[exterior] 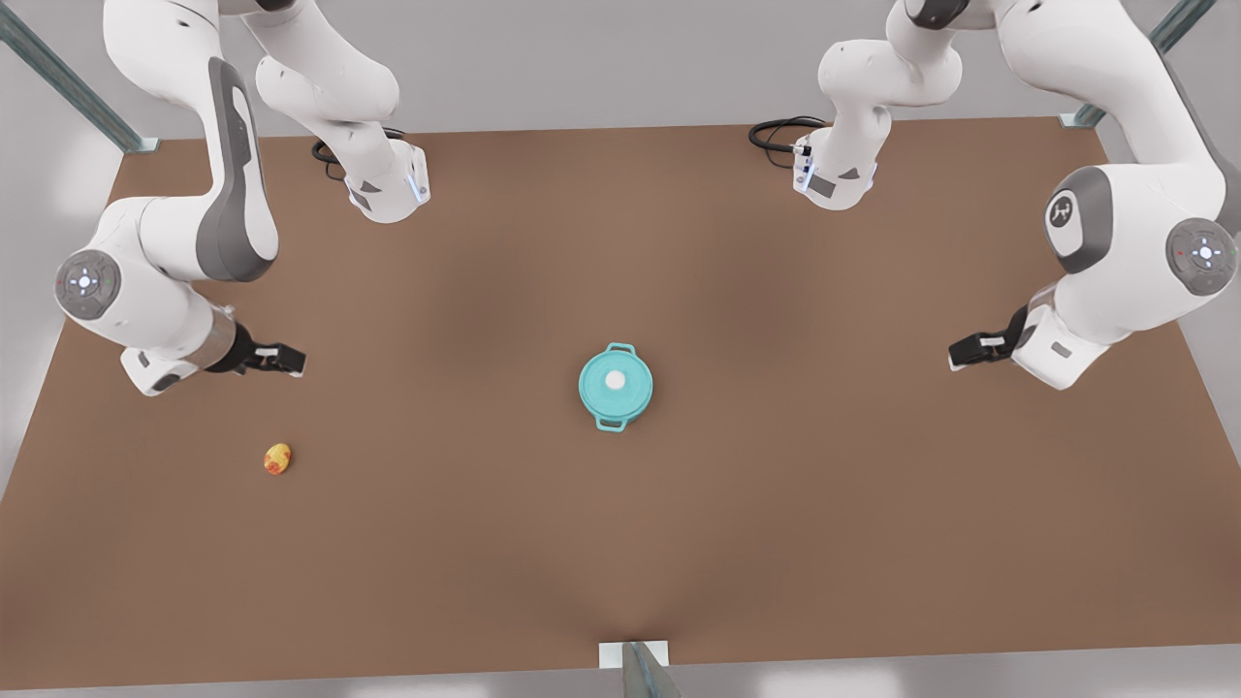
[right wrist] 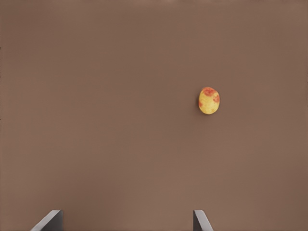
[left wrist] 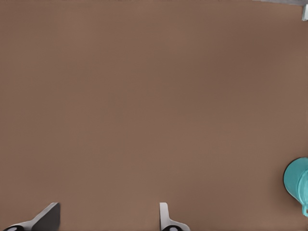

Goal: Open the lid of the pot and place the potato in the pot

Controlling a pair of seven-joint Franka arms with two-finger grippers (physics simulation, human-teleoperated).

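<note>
Matt brown table (exterior: pixel 776 504); smooth, perhaps enamelled pot (exterior: pixel 615 386)

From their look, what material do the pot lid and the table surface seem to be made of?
The pot lid: probably enamelled or painted metal, judging by its smooth, even teal colour with a soft sheen; its small knob is white, material unclear. The table: a flat matte brown board, perhaps laminate or fibreboard, with no visible grain or shine.
</note>
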